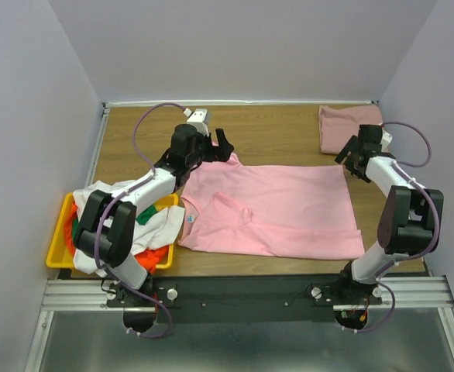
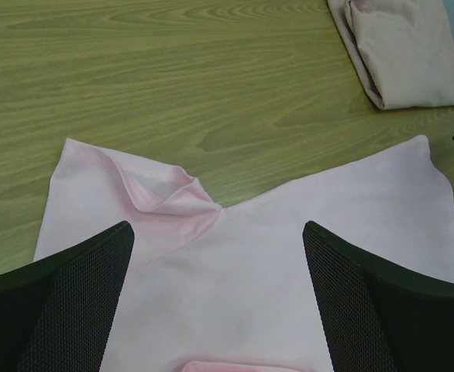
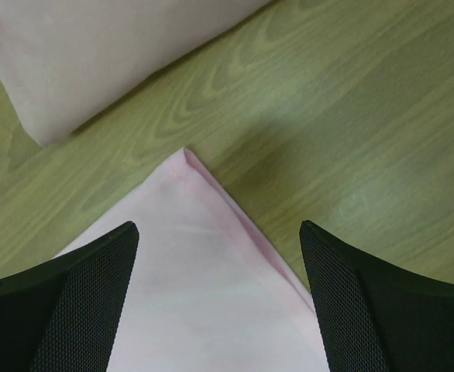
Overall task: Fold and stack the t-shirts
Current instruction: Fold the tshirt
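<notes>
**Pink tee spread flat, an open gripper over each far corner**

The bright pink t-shirt [image 1: 273,209] lies spread across the middle of the wooden table [image 1: 273,128]. Its neck label faces the near left and one sleeve is folded in over the body. At its far left corner the other sleeve is rumpled into a small raised fold, which shows in the left wrist view [image 2: 165,190].

The left gripper [image 1: 215,149] hangs over that far left part of the shirt. Its fingers [image 2: 64,302] are spread wide, well above the pink cloth, with nothing pinched between them.

The right gripper [image 1: 355,159] sits over the shirt's far right corner. The corner's point [image 3: 200,232] lies on the table midway between the spread fingers [image 3: 382,302], and the jaws hold nothing.

Just beyond that corner, at the far right of the table, the dusty rose t-shirt [image 1: 347,128] rests folded, apart from the pink one.

At the near left, beside the left arm, a yellow bin [image 1: 56,252] holds a heap of a white tee [image 1: 156,226], an orange tee [image 1: 156,256] and a green tee [image 1: 146,215].
</notes>
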Action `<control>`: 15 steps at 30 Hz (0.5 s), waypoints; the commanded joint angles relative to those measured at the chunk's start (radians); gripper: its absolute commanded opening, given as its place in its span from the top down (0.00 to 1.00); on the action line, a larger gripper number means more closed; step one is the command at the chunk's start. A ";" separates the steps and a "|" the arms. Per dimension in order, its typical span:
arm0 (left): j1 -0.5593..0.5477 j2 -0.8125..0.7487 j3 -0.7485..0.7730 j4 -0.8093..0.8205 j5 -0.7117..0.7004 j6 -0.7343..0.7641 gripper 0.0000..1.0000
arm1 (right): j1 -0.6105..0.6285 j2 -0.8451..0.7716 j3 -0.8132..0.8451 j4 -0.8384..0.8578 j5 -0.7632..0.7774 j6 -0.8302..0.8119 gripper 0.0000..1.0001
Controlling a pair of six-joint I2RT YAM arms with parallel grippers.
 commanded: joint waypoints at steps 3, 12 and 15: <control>0.020 0.060 0.069 -0.049 0.039 0.050 0.03 | -0.039 0.086 0.050 0.094 -0.113 -0.051 0.14; 0.037 0.088 0.102 -0.058 0.049 0.058 0.04 | -0.045 0.186 0.060 0.124 -0.133 -0.077 0.34; 0.044 0.093 0.099 -0.058 0.053 0.059 0.05 | -0.046 0.205 0.063 0.133 -0.134 -0.084 0.36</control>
